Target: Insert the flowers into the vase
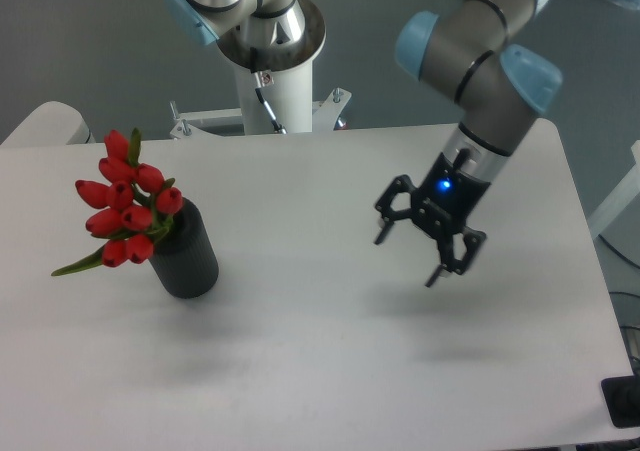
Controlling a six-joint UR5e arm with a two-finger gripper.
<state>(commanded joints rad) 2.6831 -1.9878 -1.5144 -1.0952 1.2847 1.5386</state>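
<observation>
The flowers, a bunch of red tulip buds with green leaves, stand with their stems inside the vase and lean out to its upper left. The vase is a matte black cylinder standing upright on the left part of the white table. My gripper hangs above the right half of the table, well to the right of the vase. Its two black fingers are spread apart and hold nothing.
The white pedestal of the arm's base stands behind the table's back edge at centre. The arm's grey and blue links reach down from the upper right. The table's right edge lies close to the gripper's side.
</observation>
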